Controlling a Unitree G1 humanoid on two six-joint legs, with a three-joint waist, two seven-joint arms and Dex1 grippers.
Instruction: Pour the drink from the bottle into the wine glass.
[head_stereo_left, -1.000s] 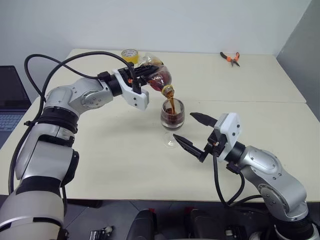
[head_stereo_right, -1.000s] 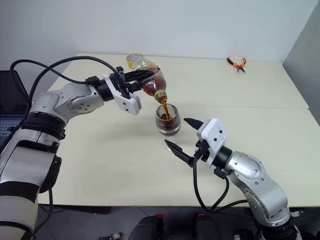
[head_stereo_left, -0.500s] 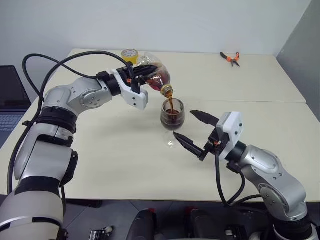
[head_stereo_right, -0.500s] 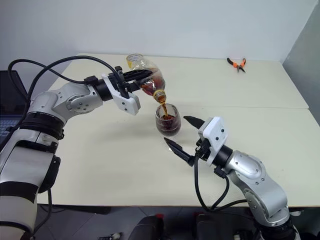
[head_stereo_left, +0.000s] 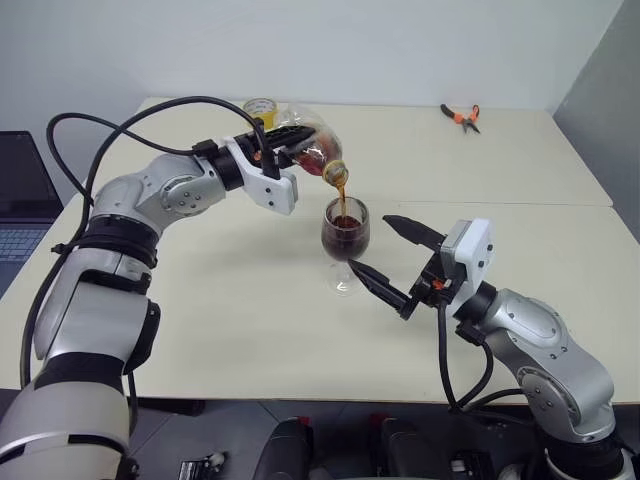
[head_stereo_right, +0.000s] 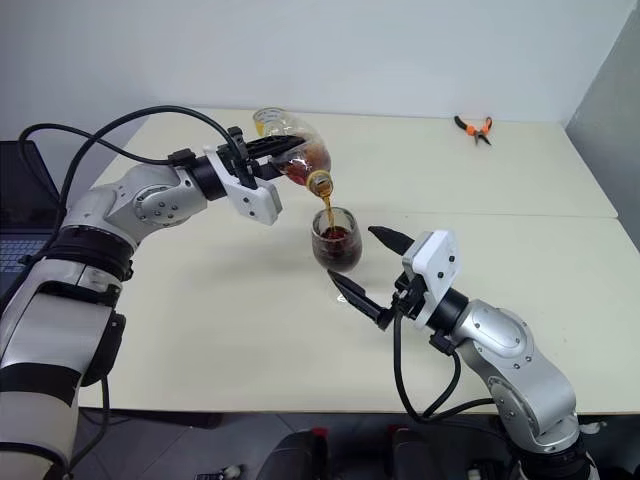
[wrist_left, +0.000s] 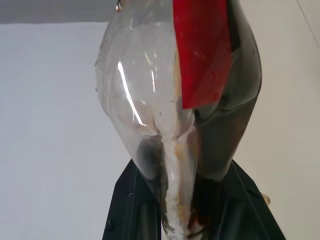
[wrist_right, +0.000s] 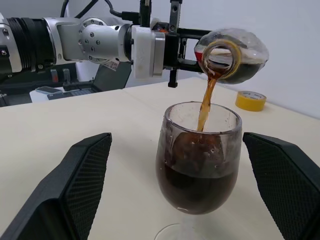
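Observation:
My left gripper (head_stereo_left: 292, 140) is shut on the clear bottle (head_stereo_left: 312, 147), holding it tipped with its mouth down over the wine glass (head_stereo_left: 344, 236). A thin stream of dark brown-red drink (head_stereo_left: 343, 196) falls from the mouth into the bowl, which is more than half full. The glass stands upright on the table. My right gripper (head_stereo_left: 368, 243) is open, one finger on each side of the bowl and apart from it. In the right wrist view the glass (wrist_right: 197, 165) stands between the fingers (wrist_right: 75, 190). The bottle's red label (wrist_left: 200, 50) is close in the left wrist view.
A yellow tape roll (head_stereo_left: 260, 107) lies behind the bottle at the table's far edge. Orange-handled pliers (head_stereo_left: 460, 115) lie at the far right. A laptop (head_stereo_left: 20, 200) sits off the table's left side. A seam (head_stereo_left: 500, 203) crosses the cream tabletop.
The drink keeps flowing and its level in the glass has risen. The left wrist has rolled the bottle slightly back. The right gripper has stayed around the glass.

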